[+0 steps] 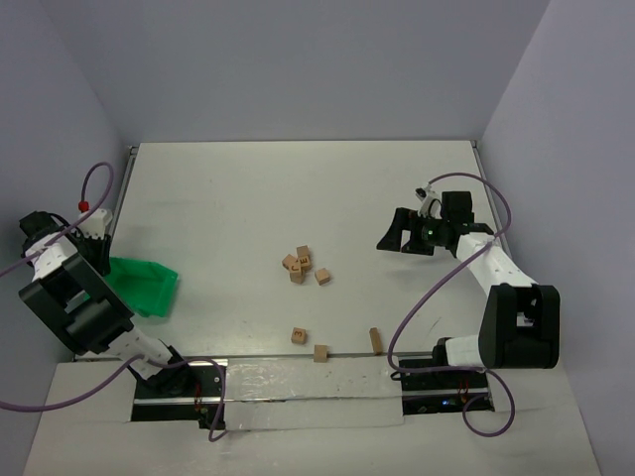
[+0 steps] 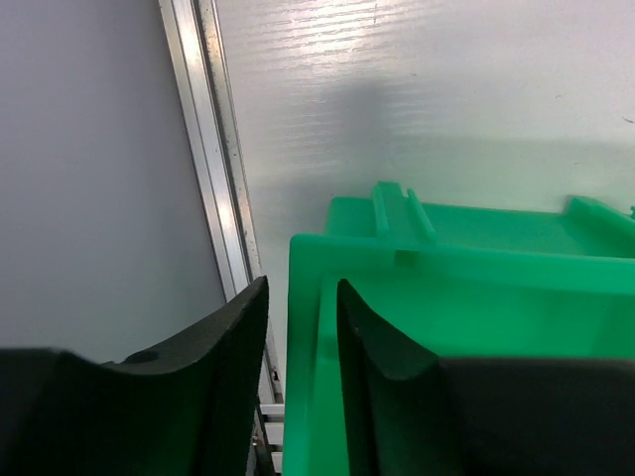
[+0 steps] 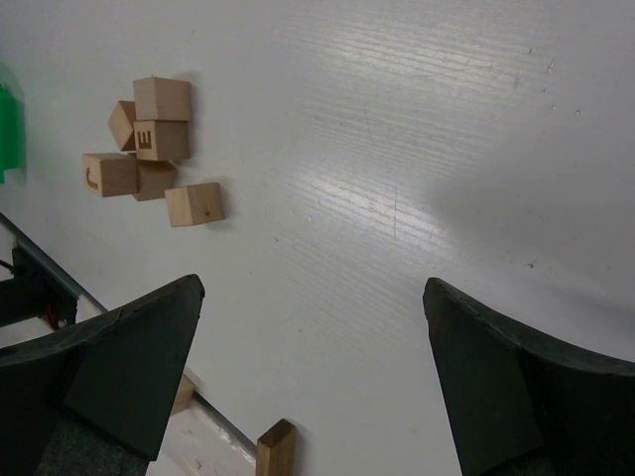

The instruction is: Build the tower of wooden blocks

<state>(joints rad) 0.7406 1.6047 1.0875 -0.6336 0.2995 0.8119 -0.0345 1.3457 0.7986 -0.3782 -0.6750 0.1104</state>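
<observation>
Wood blocks [image 3: 162, 140] lie loose, tower unbuilt. I read left gripper [image 2: 301, 288] slightly parted astride green tray [image 2: 476, 268] wall, seemingly unclamped; right gripper [image 3: 313, 290] wide, empty, poised to pick.

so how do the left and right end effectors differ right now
The left end effector has its fingers narrowly apart, straddling the green tray's wall; on the right end effector they stand wide. The left sits at the table's left edge; the right hangs over it right of the wood blocks, holding nothing. Both have dark fingers.
</observation>
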